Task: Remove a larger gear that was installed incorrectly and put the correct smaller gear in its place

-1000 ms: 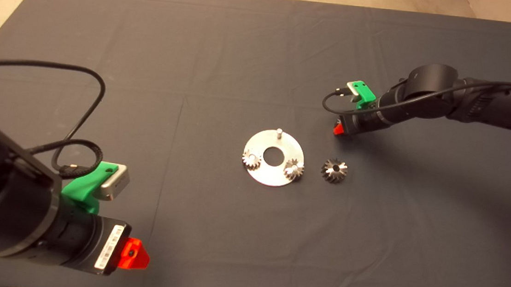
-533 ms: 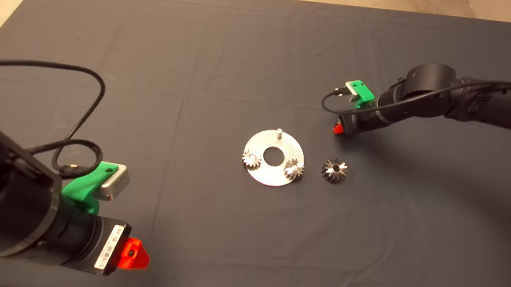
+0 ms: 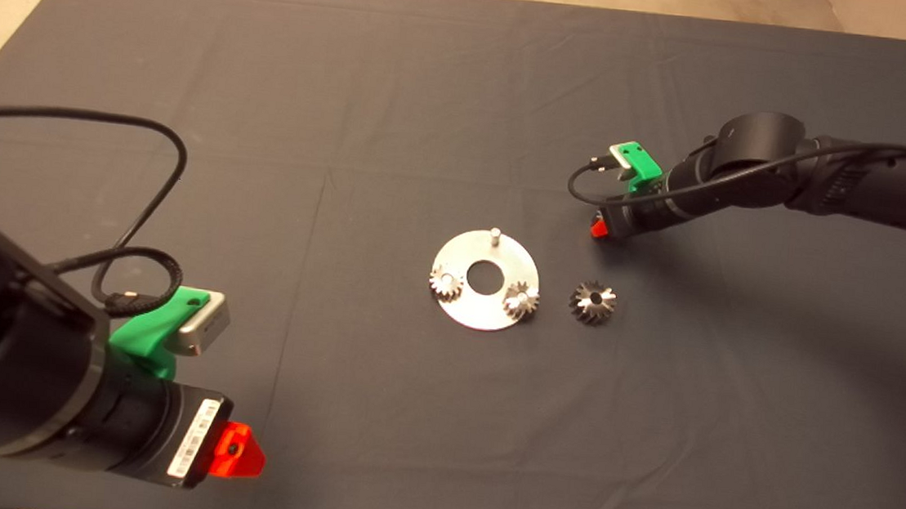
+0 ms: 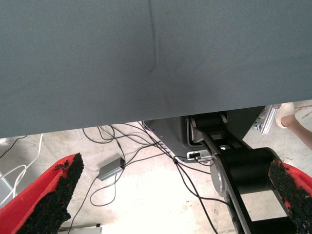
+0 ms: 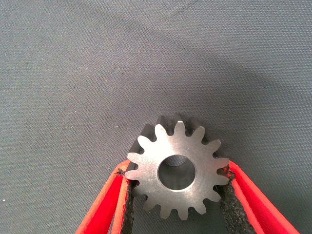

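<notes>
Right gripper hangs over the mat, to the far right of the round metal plate. In the right wrist view its two red fingers are clamped on the smaller gear, pads pressed against the teeth on opposite sides, the flat face and centre hole turned toward the camera, dark mat behind it. In the head view the gear itself is hidden under the gripper.

On the mat, the larger gear lies just to the right of the plate, close beside its rim but off it, and just on the near side of the right gripper. The plate sits near the middle of the mat with a wide centre hole. Two small bright gears sit on it: the left silvery gear at the left rim and the right silvery gear at the near-right rim. At the plate's far edge a bare pin stands upright with nothing on it.

Left gripper is parked at the near left corner of the mat, low and well apart from the plate. Its wrist view shows its fingers spread wide with nothing between them, looking past the mat's edge at the floor, where loose cables and part of the robot's black base show.
</notes>
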### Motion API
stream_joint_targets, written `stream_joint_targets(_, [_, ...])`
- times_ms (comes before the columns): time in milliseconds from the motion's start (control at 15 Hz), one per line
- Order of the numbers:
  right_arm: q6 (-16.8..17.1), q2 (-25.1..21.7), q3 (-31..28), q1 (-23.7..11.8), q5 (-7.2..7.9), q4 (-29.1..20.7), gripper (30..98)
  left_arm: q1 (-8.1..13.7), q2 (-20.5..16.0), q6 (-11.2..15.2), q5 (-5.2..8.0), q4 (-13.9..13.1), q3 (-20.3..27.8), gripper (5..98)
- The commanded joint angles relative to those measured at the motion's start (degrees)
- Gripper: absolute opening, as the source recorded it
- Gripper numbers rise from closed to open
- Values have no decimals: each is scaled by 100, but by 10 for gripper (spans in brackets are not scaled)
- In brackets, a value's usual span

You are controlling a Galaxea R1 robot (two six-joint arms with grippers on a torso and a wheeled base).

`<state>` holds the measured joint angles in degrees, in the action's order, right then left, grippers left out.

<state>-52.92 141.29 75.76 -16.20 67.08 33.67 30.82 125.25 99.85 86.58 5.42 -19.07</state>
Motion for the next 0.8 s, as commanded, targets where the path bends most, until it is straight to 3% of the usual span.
stream_joint_targets(0, [-34, 8, -168, -311, 23, 115, 395, 39, -13, 34, 26, 3, 98, 977])
stream_joint_targets(200, [-34, 199, -169, -549, 187, -428, 394, 39, -13, 34, 26, 3, 98, 977])
stream_joint_targets(333, [-69, 403, -169, -639, 435, -484, 394, 39, -13, 34, 17, 3, 98, 977])
stream_joint_targets(467, [-92, 607, -169, -723, 586, -493, 393, 39, -13, 34, 17, 3, 98, 977])
stream_joint_targets(733, [-113, 993, -169, -815, 674, -773, 367, 39, -13, 34, 17, 3, 98, 977])
